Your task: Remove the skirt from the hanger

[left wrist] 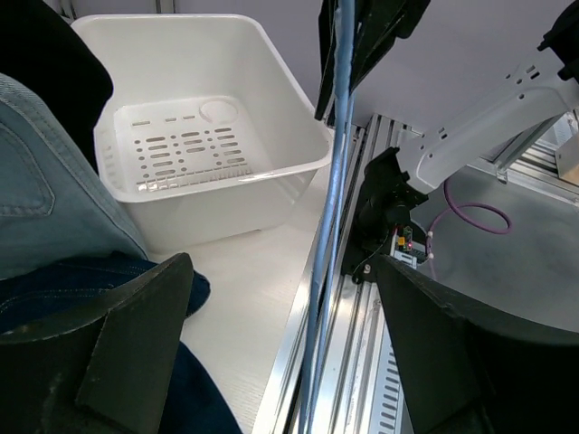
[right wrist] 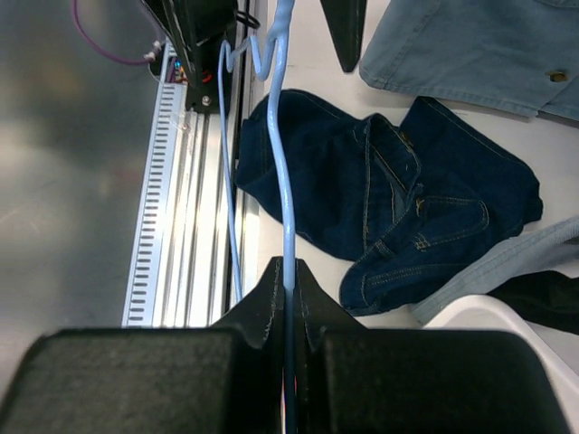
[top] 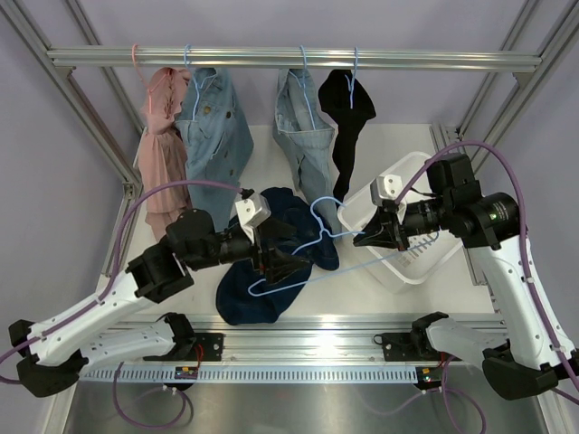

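- The skirt [top: 242, 297], dark blue denim, lies crumpled flat on the table [top: 271, 158] between my two arms, partly under my left wrist.
- The pale blue wire hanger [right wrist: 288, 208] hangs in the air above it; the length I can see is bare.
- My right gripper [right wrist: 289, 271] is pinched tight on the hanger wire.
- My left gripper [left wrist: 280, 271] is spread wide. The wire runs up between its fingers, and I cannot tell if either touches it.
- A white perforated basket [top: 425, 264] sits just right of the skirt, under my right wrist.
- Behind, a pink garment [top: 163, 145], a denim jacket [top: 215, 127], a paler denim piece [top: 306, 136] and a black garment [top: 348, 113] hang from the rail [top: 289, 59].
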